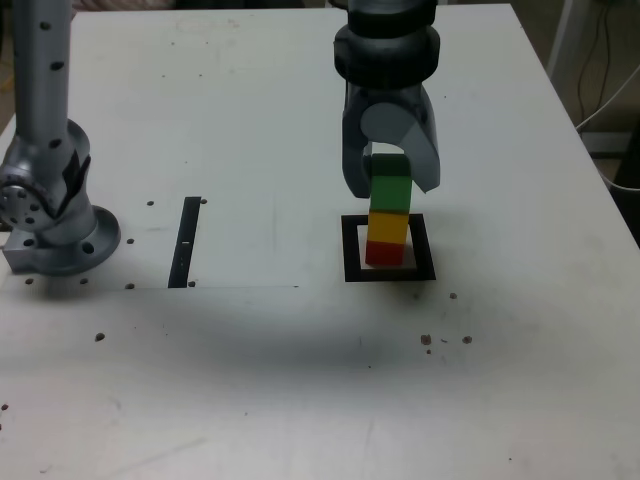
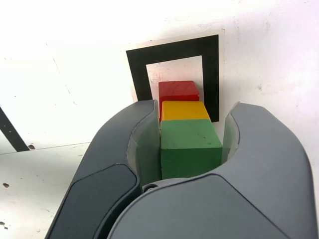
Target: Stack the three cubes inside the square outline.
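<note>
The 3rd cube is now at the place of stacking. The red cube (image 1: 385,254) is inside the square outline (image 1: 424,250), on the counter (image 1: 280,370), and the yellow cube (image 1: 388,228) sits on top of it. The green cube (image 1: 390,195) is the uppermost of the 3, in line above the yellow cube. It looks to be touching the yellow cube, but I cannot tell if its full weight is already there.

The end effector (image 2: 191,144) is closed only as far as the green cube allows: its 2 fingers stand against opposite sides of this cube, and I judge that it is gripped. The red and yellow cubes are not in the grip.

In my judgement, the next move is to confirm the contact, open the fingers gently and evenly, then go straight up. A sideways pull could make the column fall.
</note>
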Motion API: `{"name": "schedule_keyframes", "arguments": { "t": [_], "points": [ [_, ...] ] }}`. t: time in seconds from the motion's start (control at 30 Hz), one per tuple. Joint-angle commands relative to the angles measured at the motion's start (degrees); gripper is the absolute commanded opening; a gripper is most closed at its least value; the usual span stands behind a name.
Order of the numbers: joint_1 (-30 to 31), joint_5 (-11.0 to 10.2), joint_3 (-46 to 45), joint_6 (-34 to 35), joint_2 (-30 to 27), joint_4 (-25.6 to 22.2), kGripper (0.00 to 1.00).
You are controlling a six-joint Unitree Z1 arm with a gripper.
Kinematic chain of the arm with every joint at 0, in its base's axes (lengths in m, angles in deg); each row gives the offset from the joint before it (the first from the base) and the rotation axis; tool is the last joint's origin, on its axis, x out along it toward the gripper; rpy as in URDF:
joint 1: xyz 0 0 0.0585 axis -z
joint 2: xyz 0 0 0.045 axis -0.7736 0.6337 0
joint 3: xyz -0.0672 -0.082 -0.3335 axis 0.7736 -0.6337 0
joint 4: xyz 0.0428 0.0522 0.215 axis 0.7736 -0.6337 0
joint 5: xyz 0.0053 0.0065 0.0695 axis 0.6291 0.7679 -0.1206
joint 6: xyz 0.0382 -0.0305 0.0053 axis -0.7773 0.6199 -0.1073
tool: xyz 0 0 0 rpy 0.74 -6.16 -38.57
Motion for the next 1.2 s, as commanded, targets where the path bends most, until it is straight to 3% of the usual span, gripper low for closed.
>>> {"name": "schedule_keyframes", "arguments": {
  "t": [0.0, 0.6, 1.17],
  "points": [
    [0.11, -0.13, -0.16, 0.17, -0.40, -0.03, 0.32],
    [0.65, -1.01, -0.16, 0.29, -3.03, -0.95, 0.32],
    [2.48, -1.54, -1.09, 1.45, -1.65, 0.56, 0.32]
  ]
}}
